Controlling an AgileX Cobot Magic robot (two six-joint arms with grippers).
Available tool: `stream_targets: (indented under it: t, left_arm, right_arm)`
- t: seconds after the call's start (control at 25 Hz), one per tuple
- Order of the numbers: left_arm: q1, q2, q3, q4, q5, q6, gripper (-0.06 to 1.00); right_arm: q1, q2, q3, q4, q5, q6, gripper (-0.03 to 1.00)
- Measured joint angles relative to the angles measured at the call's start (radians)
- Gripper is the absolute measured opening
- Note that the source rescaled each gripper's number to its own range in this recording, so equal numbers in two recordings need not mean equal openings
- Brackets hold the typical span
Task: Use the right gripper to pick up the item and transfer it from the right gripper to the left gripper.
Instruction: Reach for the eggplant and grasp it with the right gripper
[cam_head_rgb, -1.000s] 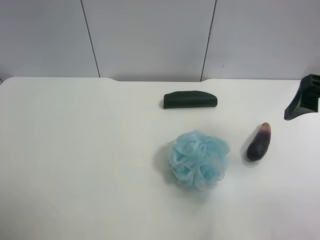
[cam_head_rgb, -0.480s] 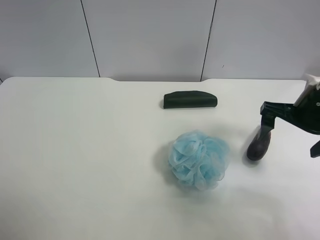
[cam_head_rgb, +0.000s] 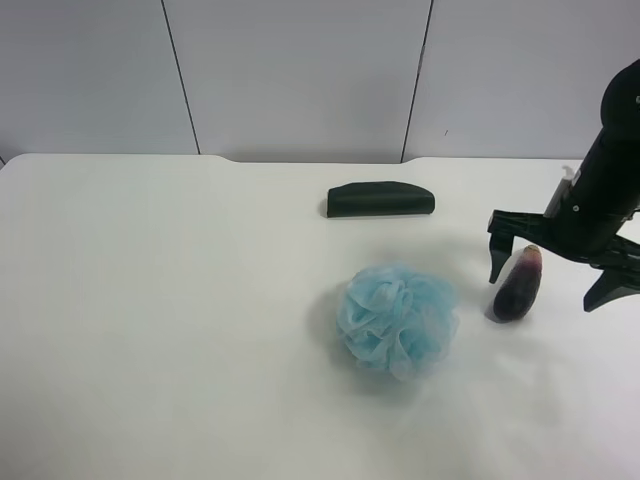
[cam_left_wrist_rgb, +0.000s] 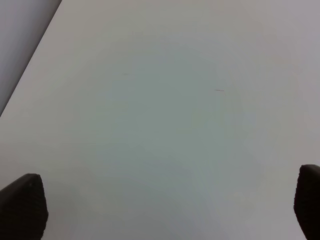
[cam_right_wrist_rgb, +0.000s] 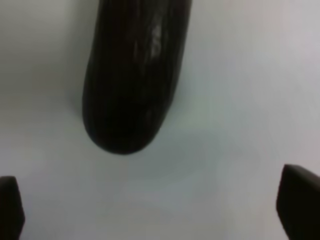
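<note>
Fingers wide apart, item just ahead

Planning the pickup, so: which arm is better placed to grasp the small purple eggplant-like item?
Right. Its open black tool sits at the glossy dark purple eggplant-like item, whose rounded end fills the right wrist view. The left tool, also open, faces only white table.

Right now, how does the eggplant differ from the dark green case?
The eggplant is glossy purple with a pale tip; the case is plain dark green. The eggplant lies angled, the case straight across the exterior high view. The open right gripper is at the eggplant; nothing is near the case. Both are oblong and lie on the white table.
</note>
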Motion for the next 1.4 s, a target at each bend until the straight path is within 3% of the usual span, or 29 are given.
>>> stream_targets:
  t: [0.56, 1.04, 1.12, 1.4]
  left_arm:
    - [0.0, 0.0, 0.0, 0.0, 0.0, 0.0, 1.0]
    - [0.0, 0.0, 0.0, 0.0, 0.0, 0.0, 1.0]
    - [0.0, 0.0, 0.0, 0.0, 0.0, 0.0, 1.0]
    - [0.0, 0.0, 0.0, 0.0, 0.0, 0.0, 1.0]
  right_arm:
    - [0.0, 0.156, 0.0, 0.002, -0.174, 0.016, 1.0]
    - [0.0, 0.212, -0.001, 0.037, -0.186, 0.019, 0.98]
    - [0.0, 0.212, -0.001, 0.037, -0.186, 0.019, 0.88]
    - [0.0, 0.212, -0.001, 0.037, -0.186, 0.019, 0.35]
